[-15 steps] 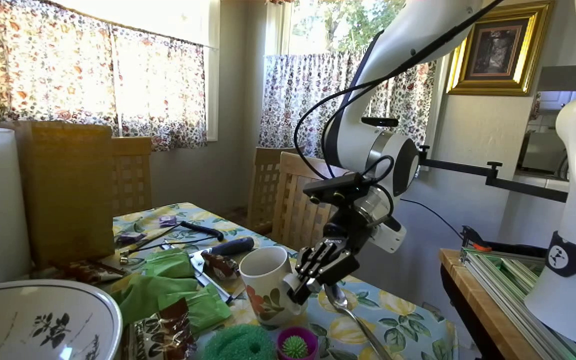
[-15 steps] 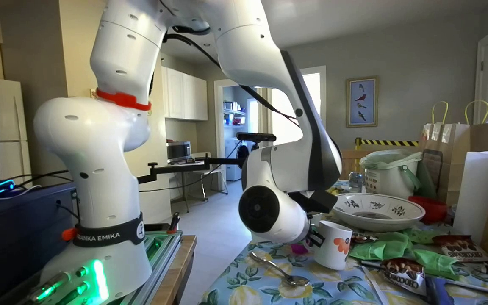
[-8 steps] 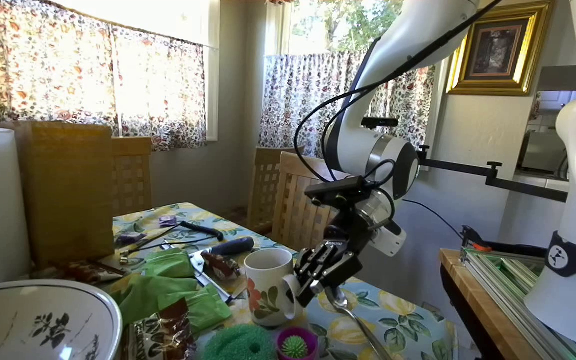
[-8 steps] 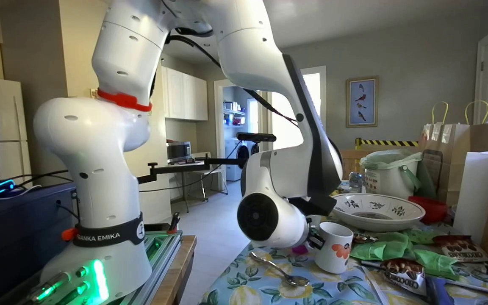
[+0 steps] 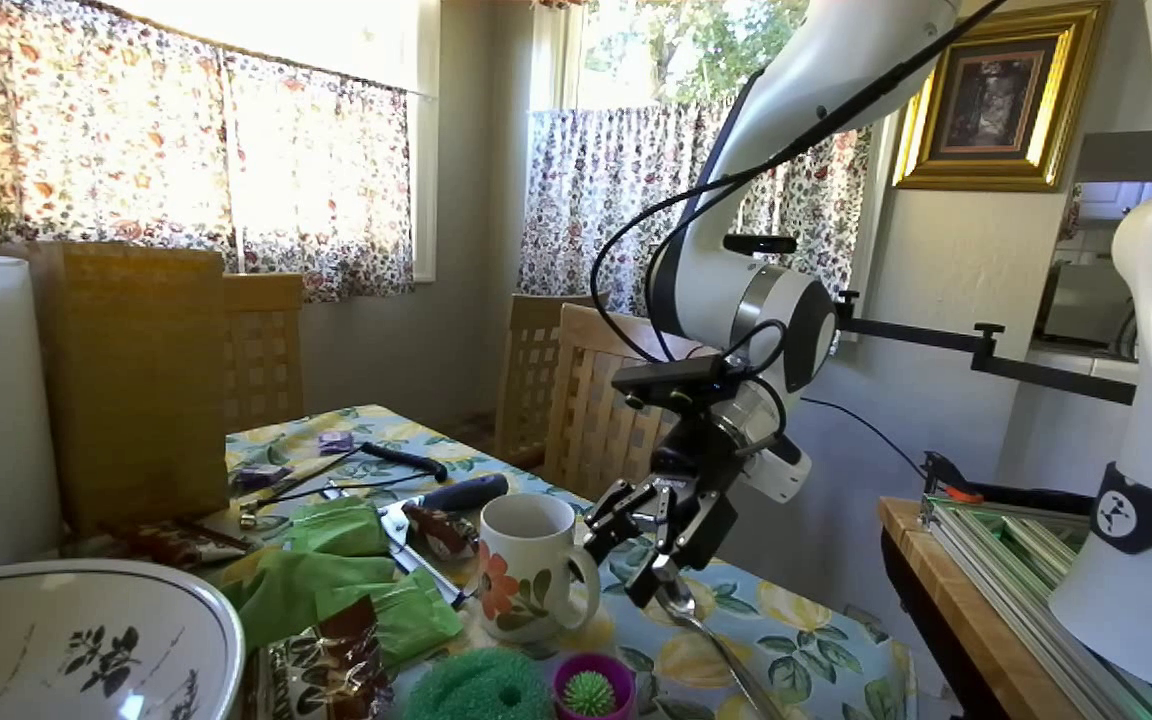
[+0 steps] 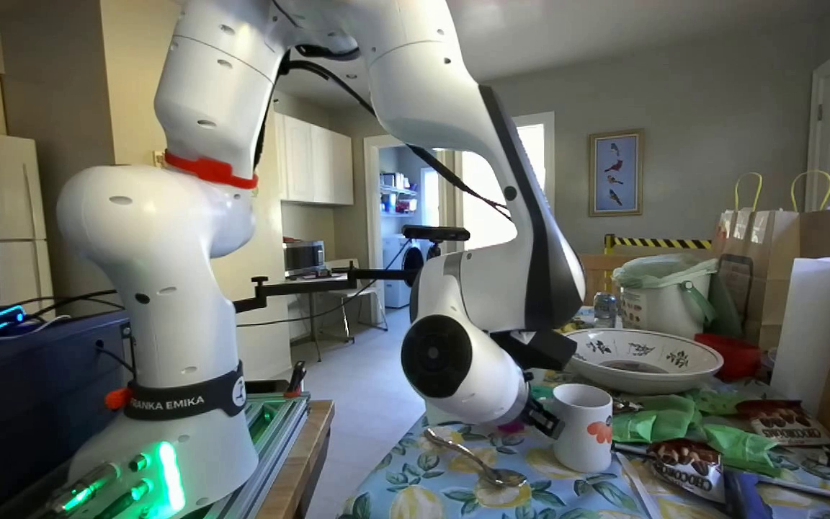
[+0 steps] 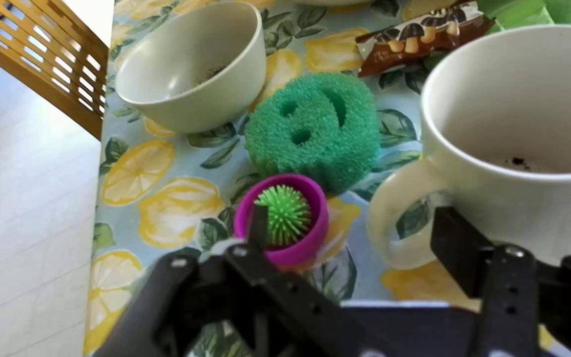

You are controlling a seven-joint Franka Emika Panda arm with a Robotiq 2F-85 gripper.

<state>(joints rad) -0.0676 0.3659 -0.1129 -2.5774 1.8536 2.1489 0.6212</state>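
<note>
White mug [image 5: 528,570] w/ orange flwr & grn leaf print, upright; tool [image 7: 352,228] just beside, jaws apart.

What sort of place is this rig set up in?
Likely a home's dining area by a kitchen: a lemon-print tablecloth, patterned curtains at the windows, and white wall cabinets in the background.
</note>
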